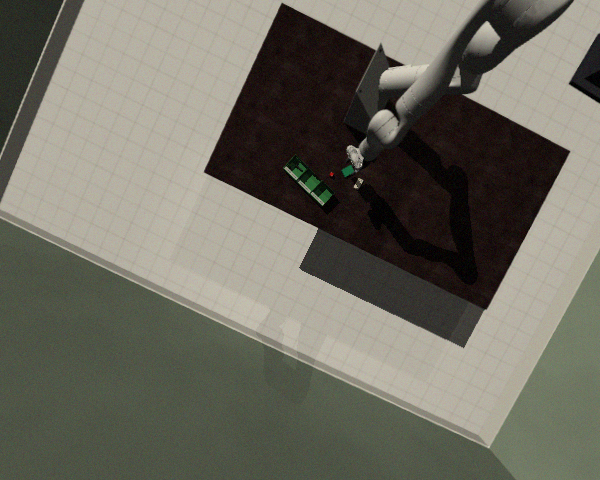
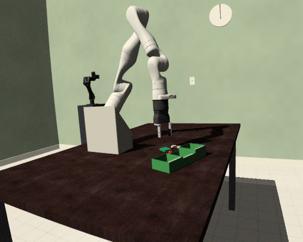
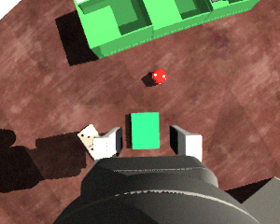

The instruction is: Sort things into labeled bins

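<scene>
My gripper is open and empty, pointing down well above the table. In the wrist view its fingers appear on either side of a flat green block, which lies on the table below. A red die with white pips lies between the block and the bins. A cream domino lies beside the block, partly hidden by a finger in the wrist view. Three joined green bins stand in a row; their label text is unreadable here. Something small and dark lies in one end bin.
The arm's pale base mount stands on the table behind the things. The bins' raised walls stand near the table's long edge. A small black arm stands on a separate stand beyond the table.
</scene>
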{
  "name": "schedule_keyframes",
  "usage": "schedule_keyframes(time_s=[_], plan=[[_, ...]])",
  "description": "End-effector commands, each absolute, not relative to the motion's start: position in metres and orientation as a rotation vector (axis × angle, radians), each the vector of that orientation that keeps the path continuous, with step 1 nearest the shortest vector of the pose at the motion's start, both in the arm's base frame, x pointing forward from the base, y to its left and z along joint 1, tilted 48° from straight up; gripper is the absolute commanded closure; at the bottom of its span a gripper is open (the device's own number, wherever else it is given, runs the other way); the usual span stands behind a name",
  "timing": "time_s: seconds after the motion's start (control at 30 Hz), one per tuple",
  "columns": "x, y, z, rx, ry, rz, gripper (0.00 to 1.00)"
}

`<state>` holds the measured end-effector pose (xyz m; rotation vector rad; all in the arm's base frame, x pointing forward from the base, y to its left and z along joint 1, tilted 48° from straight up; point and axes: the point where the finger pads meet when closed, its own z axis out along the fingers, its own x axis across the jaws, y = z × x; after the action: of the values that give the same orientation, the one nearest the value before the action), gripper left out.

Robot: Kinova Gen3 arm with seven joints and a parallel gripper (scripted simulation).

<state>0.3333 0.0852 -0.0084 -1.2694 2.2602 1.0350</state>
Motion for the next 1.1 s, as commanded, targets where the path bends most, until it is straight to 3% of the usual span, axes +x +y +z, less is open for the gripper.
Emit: schedule_keyframes(time_s=[0.0, 0.47, 1.07], plan=[[0.331, 0.093, -0.014, -1.272, 2.259, 1.041, 0.00], [0.325, 0.129, -0.043, -1.272, 2.259, 1.041, 0.00], [0.328, 0.128, -0.045, -1.272, 2.259, 1.041, 0.00]])
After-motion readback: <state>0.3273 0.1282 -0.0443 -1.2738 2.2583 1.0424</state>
